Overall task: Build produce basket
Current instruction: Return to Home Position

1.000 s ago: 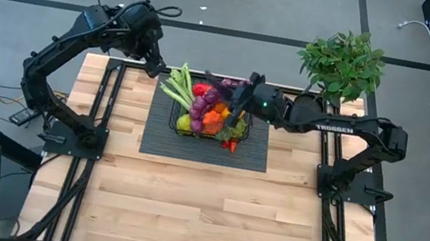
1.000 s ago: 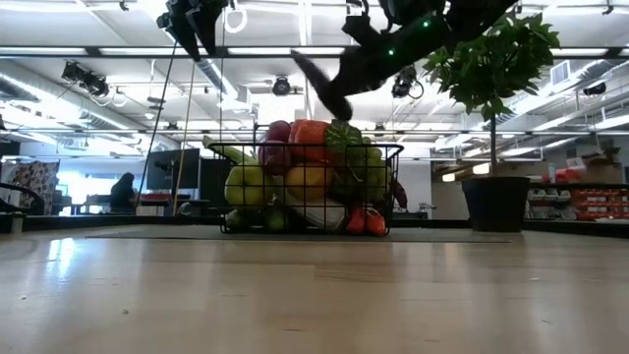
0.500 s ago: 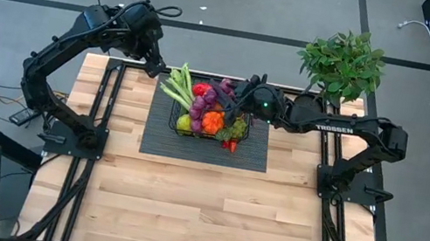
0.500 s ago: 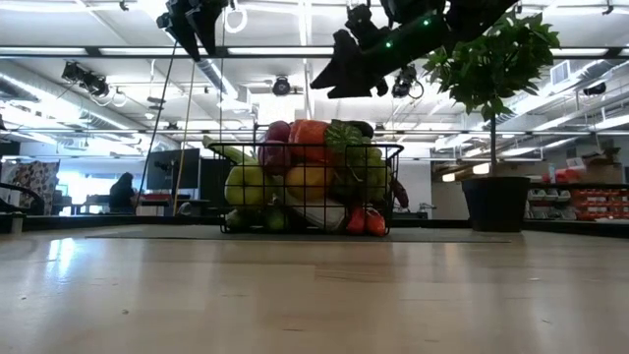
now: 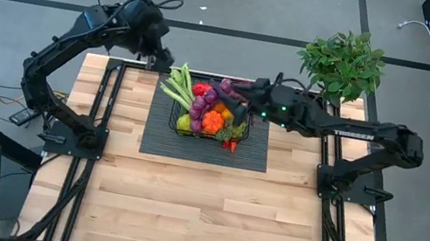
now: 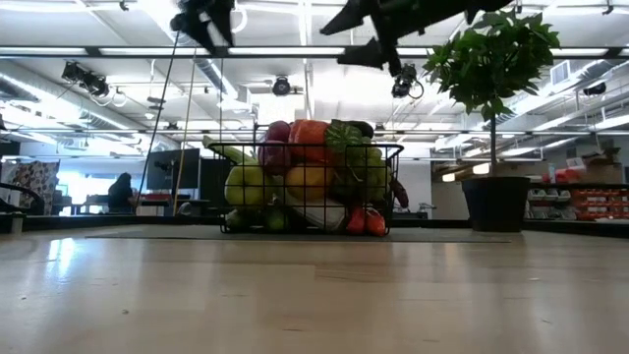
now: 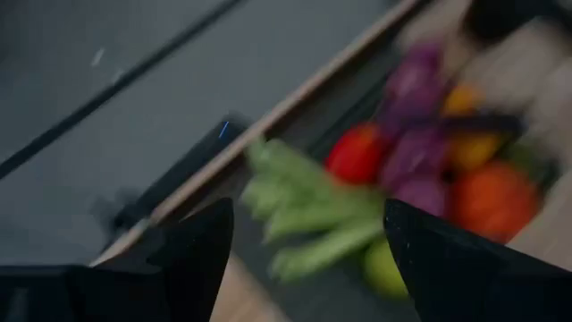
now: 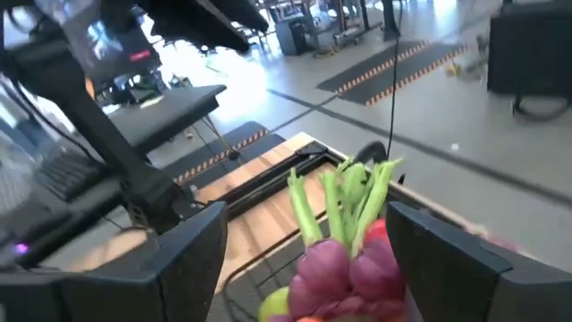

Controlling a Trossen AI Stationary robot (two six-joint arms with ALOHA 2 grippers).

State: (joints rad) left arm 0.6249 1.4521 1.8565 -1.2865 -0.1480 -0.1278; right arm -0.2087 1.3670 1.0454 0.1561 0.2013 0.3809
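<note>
The black wire basket (image 5: 177, 119) (image 6: 314, 202) stands on a dark mat near the table's far edge. It is heaped with produce: a leek (image 5: 175, 85) leaning out over its far-left corner, purple onions (image 5: 212, 95), an orange (image 5: 212, 122), and red and green pieces. My left gripper (image 5: 163, 64) (image 7: 308, 206) hangs open above the mat's far-left corner, beside the leek. My right gripper (image 5: 236, 89) (image 6: 349, 34) (image 8: 307, 210) is open, high above the basket's far-right part, and touches nothing.
A leafy potted plant (image 5: 342, 61) (image 6: 494, 202) stands at the table's far right corner, close behind my right arm. The dark mat (image 5: 249, 155) lies under the basket. Bare wood (image 5: 198, 215) takes up the near half of the table.
My right gripper has risen out of the heap in the basket, going from pointing steeply down to nearly level, high above the produce. The produce has a dark piece added on top. My left gripper has shifted a little toward the basket.
</note>
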